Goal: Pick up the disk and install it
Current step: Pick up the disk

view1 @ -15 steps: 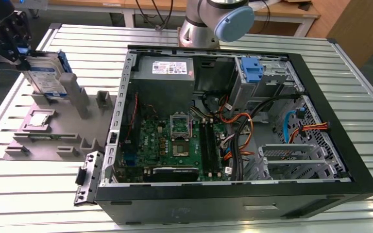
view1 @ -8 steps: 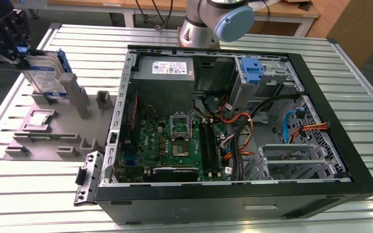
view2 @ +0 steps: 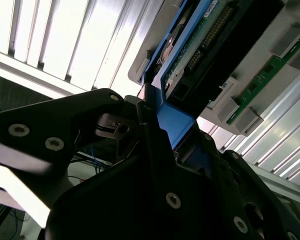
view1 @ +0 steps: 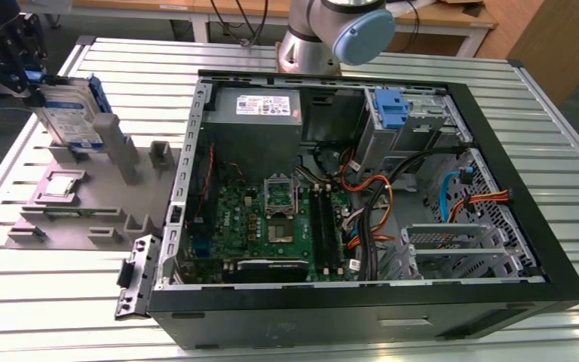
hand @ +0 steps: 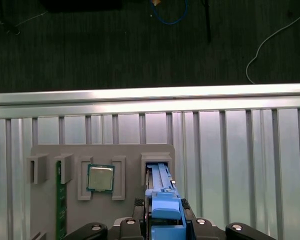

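The gripper (view1: 28, 87) is positioned at the exterior view's left, over the grey parts fixture (view1: 88, 215) that lies on the slatted metal table (view1: 58, 302) beside the open computer case (view1: 370, 309). The disk (view1: 66, 113) is held upright on edge, with its label turned toward the exterior camera. In the second wrist view the jaws are seen pressed together on the blue bracket rail (view2: 172, 127) at the disk's upper end, with the green circuit board (view2: 195, 50) facing the camera.

In the first wrist view the rail (hand: 162, 197) is seen running down into the fixture's upright slot (hand: 157, 165). Whether the lower end is seated in that slot or just clear of it cannot be told. The processor chip (hand: 100, 178) and the memory module (hand: 59, 200) are seated in their own pockets of the same fixture, near the disk.

The step in hand is judged to be the withdrawal of the disk from its slot. The following points are recommended:

- The disk should be drawn straight along the slot walls, so that the rail is not jammed or levered.
- The pinch should be kept on the plastic rail and off the circuit board.
- The disk should be kept vertical until the slot walls are cleared.

The drive cage (view1: 421, 113) with its blue latch (view1: 390, 105) is located at the far corner of the case, well apart from the disk.
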You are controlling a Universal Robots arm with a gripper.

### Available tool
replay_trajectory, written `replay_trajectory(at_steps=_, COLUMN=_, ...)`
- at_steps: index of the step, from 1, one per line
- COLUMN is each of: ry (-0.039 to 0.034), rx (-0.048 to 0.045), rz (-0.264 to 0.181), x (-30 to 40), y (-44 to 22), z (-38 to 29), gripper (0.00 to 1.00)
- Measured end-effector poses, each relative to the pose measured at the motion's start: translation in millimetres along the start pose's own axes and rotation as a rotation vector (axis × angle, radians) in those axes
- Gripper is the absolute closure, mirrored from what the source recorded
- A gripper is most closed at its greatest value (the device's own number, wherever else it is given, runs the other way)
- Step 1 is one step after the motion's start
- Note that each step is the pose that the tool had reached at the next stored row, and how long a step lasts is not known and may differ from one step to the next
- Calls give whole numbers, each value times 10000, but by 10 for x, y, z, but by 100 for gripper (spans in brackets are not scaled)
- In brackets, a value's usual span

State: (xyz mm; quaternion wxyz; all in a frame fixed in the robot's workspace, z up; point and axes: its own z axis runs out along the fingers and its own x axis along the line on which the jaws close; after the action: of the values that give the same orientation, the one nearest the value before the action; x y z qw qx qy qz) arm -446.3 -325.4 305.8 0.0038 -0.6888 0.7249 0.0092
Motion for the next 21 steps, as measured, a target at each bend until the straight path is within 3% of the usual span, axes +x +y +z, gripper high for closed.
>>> replay_trajectory(at_steps=21, ry=0, rx=1, rz=0, x=-1, y=0, z=-55, gripper=63)
